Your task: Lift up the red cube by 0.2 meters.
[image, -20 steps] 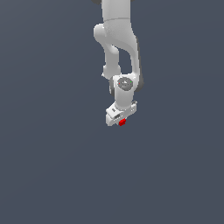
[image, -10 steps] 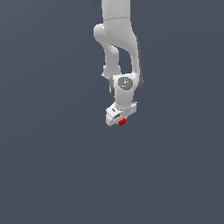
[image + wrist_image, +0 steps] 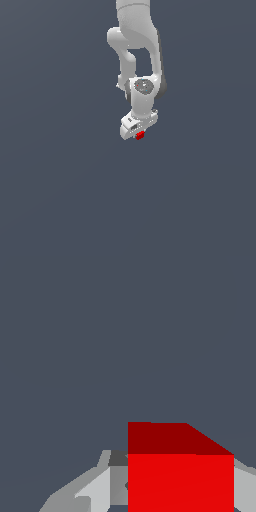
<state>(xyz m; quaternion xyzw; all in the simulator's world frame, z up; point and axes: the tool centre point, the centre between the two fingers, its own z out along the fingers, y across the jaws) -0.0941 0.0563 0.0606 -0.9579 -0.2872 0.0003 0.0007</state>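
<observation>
One flat slate-grey surface (image 3: 60,200) fills everything behind the gripper (image 3: 138,133) clasping the red cube (image 3: 140,135)

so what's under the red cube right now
In the exterior view only flat grey background shows below the red cube, which sits at the tip of the white claw. The wrist view has the cube filling the frame's lower edge, covering whatever lies beneath it.

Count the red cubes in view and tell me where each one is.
1. The red cube sits at the tip of the white gripper, below the arm in the exterior view; the wrist view shows it close up between the fingers. No others visible.
</observation>
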